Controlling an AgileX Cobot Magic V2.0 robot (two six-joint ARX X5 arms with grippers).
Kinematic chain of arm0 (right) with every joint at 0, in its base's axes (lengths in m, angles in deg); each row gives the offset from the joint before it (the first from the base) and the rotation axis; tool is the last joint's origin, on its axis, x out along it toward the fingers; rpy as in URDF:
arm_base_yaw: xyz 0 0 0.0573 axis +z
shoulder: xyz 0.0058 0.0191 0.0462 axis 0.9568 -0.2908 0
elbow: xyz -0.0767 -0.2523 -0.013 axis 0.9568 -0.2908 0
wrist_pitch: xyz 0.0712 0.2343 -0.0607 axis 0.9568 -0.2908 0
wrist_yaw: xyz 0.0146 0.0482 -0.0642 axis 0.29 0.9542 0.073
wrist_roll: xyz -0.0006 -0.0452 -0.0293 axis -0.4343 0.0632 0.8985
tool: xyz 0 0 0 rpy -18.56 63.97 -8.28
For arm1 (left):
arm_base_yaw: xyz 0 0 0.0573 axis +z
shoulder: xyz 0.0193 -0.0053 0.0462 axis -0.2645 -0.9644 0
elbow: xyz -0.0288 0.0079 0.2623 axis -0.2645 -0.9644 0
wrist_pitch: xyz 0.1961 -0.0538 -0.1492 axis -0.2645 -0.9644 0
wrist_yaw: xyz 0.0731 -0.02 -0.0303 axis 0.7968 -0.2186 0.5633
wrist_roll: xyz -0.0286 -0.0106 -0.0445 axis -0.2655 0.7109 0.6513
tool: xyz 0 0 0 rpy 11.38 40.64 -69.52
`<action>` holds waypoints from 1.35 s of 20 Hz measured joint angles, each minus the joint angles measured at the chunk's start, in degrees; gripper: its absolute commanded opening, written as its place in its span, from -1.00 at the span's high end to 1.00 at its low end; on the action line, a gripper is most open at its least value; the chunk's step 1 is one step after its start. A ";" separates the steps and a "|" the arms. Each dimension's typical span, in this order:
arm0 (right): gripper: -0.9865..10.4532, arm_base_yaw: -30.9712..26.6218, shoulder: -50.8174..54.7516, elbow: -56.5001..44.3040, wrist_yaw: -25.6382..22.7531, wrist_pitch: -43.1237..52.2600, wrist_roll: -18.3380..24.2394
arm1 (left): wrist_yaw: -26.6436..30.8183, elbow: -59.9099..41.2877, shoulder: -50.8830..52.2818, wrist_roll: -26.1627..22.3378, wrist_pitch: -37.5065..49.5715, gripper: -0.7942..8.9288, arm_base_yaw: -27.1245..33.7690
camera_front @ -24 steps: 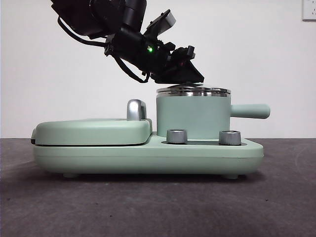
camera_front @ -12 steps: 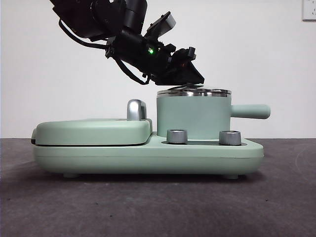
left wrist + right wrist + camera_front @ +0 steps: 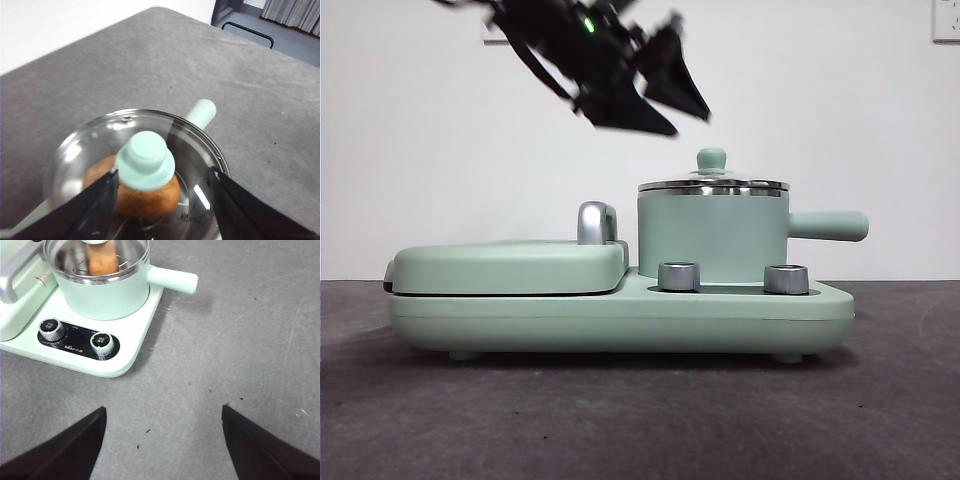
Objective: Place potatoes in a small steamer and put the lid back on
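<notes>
Glass lid (image 3: pixel 135 165) is seated on the steamer (image 3: pixel 712 238), potato (image 3: pixel 145 192) inside; left tool (image 3: pixel 162 200) is spread open right above, empty.

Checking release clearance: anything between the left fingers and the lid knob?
Nothing. In the front view the left gripper hangs open above the lid, with only bare wall between it and the knob.

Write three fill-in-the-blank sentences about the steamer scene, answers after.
1. The lid sits on the small ____.
2. Through the glass, the ____ lies inside the pot.
3. The left gripper is open, above the lid's ____.
4. The steamer's straight side ____ is mint green.

Answers: steamer; potato; knob; handle
</notes>
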 measured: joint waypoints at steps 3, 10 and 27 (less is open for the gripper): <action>0.20 0.00 0.02 0.00 0.00 0.00 0.00 | -2.60 -0.02 5.57 -0.35 -7.02 0.24 3.23; 0.20 0.00 0.00 0.00 0.00 0.02 0.00 | -5.03 -15.17 20.04 -0.42 -11.17 0.24 12.07; 0.20 0.04 -2.58 0.00 1.95 6.45 -0.02 | 6.62 -42.82 62.31 11.65 -26.82 0.26 27.34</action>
